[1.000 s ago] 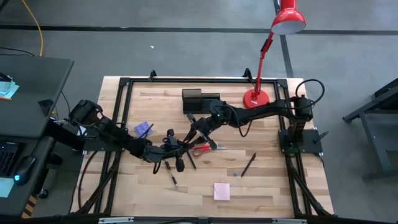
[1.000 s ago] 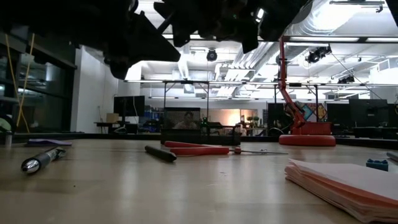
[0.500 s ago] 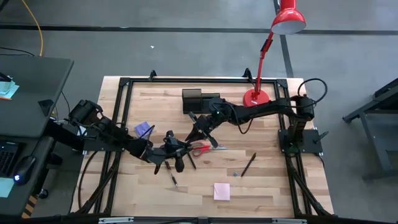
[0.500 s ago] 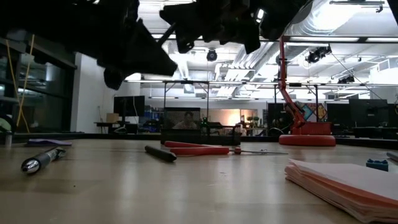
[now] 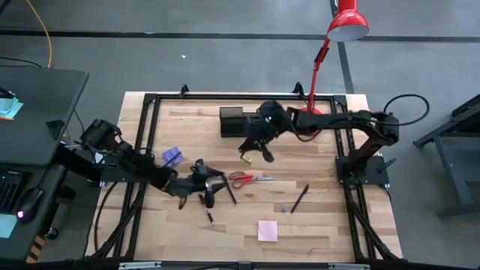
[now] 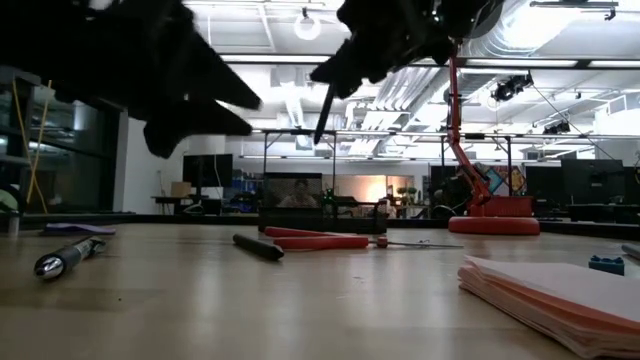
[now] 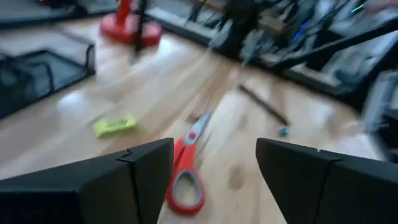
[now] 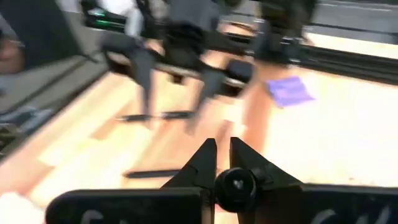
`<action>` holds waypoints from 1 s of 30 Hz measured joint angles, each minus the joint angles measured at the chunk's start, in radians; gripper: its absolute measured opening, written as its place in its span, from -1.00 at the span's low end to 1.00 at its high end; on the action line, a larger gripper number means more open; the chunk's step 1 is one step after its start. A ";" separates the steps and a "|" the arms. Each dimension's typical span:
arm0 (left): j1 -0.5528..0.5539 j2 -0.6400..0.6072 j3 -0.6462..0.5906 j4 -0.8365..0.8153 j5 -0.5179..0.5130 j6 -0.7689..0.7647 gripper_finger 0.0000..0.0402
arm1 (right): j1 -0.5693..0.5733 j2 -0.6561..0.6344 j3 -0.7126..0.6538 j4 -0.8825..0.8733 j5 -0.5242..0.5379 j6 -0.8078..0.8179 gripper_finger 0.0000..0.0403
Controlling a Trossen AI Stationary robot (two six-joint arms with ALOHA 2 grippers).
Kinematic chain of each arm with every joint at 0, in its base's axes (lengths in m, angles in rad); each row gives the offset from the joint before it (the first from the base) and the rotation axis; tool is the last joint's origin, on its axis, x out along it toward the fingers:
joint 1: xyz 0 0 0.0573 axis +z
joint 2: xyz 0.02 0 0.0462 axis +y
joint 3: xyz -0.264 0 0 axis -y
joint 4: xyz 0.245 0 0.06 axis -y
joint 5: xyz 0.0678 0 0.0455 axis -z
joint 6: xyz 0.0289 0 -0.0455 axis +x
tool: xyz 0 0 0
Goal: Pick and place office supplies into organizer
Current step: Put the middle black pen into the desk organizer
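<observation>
Wooden tabletop: your right gripper (image 5: 259, 146) pinches a dark pen (image 8: 231, 185) (carry step), just at 5 o'clock of the organizer (image 5: 241, 121). Next, line it over the cup section and release. Left gripper (image 7: 214, 163), fingers spread, hovers just left of the scissors (image 5: 247, 178).

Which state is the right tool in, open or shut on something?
Shut on a pen: in the right wrist view the right tool clamps a round dark pen end; the low view shows the pen hanging above the table.
</observation>
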 joint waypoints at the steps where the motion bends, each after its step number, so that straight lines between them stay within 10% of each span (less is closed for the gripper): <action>1: 0.004 -0.011 -0.045 0.084 0.018 0.036 0.10 | -0.019 0.000 -0.001 0.005 0.009 -0.003 -0.94; 10: 0.253 -0.188 -0.341 0.505 0.459 0.177 0.00 | -0.213 0.022 0.070 0.027 0.023 -0.042 -0.94; 30: 0.330 -0.283 -0.265 0.526 0.689 0.203 -0.03 | -0.302 0.290 0.320 -0.036 0.036 -0.106 -0.94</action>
